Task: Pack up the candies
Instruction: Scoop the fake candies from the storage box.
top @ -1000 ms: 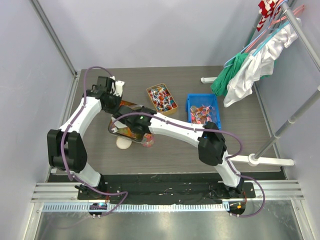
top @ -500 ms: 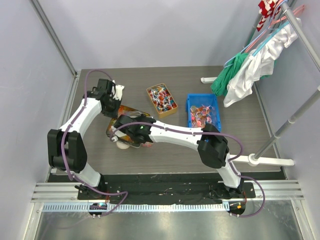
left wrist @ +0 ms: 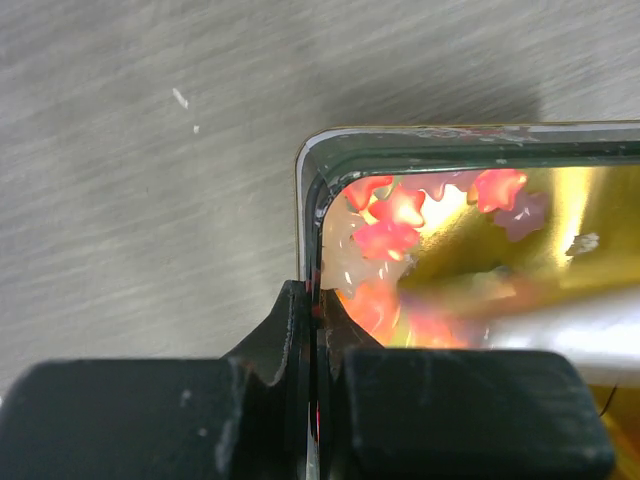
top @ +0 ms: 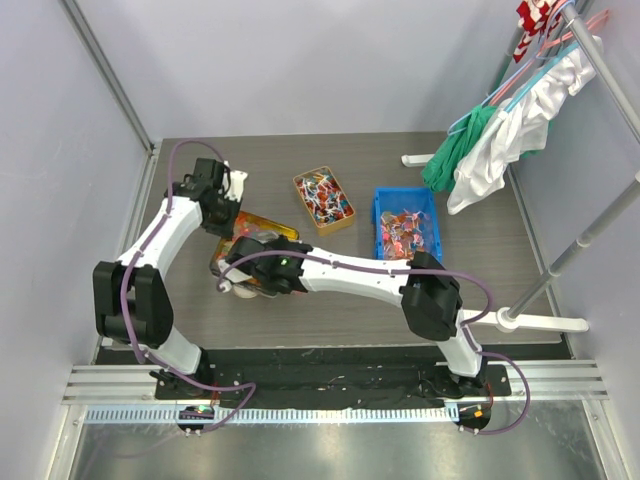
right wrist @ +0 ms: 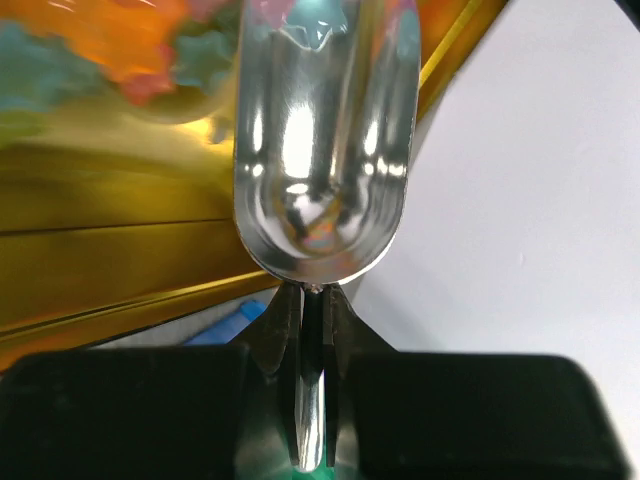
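Observation:
A gold tin (left wrist: 420, 140) holds orange and red gummy candies (left wrist: 390, 225). My left gripper (left wrist: 312, 295) is shut on the tin's left rim. In the top view the tin (top: 272, 229) sits tilted between the arms, with the left gripper (top: 228, 212) at its far-left edge. My right gripper (right wrist: 313, 300) is shut on the handle of a metal scoop (right wrist: 320, 150). The scoop's bowl has teal and pink candies at its front and points into the tin (right wrist: 100, 250), towards orange and teal candies (right wrist: 130, 60). In the top view the right gripper (top: 250, 272) is over the tin's near-left part.
A second gold tin (top: 323, 198) of wrapped sweets lies at centre back. A blue bin (top: 407, 226) of wrapped sweets is to its right. A white round object (top: 240, 288) lies partly under the right gripper. Clothes on a rack (top: 500, 130) hang at the far right.
My right gripper with the scoop has moved left across the tin, towards its near-left corner. The tin has shifted slightly left. The left gripper keeps its hold on the rim.

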Robot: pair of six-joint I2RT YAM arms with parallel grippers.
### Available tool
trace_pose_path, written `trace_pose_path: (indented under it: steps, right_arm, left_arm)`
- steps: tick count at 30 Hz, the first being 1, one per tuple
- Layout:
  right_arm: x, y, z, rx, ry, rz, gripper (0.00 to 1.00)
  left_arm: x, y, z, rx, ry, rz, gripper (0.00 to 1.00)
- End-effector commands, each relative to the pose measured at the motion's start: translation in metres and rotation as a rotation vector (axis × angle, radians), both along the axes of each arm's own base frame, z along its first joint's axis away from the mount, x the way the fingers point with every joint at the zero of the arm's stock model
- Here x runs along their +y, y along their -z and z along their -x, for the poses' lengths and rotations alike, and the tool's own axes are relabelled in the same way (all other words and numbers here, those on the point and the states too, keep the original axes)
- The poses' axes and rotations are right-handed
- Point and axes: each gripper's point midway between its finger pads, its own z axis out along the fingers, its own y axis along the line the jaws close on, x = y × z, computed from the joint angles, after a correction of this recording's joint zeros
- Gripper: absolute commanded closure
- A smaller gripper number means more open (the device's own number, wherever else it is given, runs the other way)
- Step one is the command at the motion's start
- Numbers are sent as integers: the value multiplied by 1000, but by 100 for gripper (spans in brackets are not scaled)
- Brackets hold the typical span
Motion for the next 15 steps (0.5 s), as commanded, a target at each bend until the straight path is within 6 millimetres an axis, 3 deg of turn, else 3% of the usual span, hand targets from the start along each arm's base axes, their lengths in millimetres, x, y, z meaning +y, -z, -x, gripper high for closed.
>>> trace_pose_path:
  steps: [1,5,15]
  right_arm:
    - [18,42,63,238,-203,42,99]
    - [14,53,70,288,-202,42,99]
    - [36,41,70,303,-172,-70,99]
  left_arm:
    - [-29,-65,-34,-261,52,148,100]
    - [-30,-65,-32,-264,60,152,100]
    - [-31,-68,-31,-269,64,159,100]
